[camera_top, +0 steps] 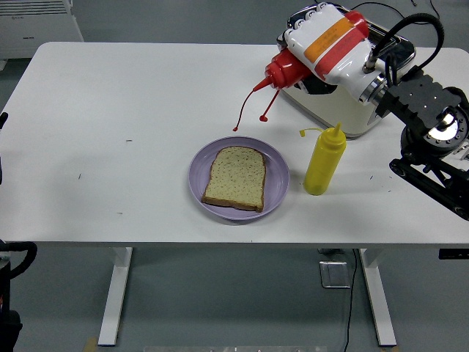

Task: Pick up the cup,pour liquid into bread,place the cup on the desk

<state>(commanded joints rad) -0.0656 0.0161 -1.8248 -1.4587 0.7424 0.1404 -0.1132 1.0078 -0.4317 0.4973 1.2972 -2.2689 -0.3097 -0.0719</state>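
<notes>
Right hand (322, 45) grips red bottle (287, 70) (no legible writing)

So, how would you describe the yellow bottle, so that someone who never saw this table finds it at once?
Start at the white table and find the purple plate with a bread slice near its front edge. The yellow bottle stands upright just right of that plate, before the cream appliance. Unlike the red bottle, tilted in the right hand, nothing holds it.
</notes>
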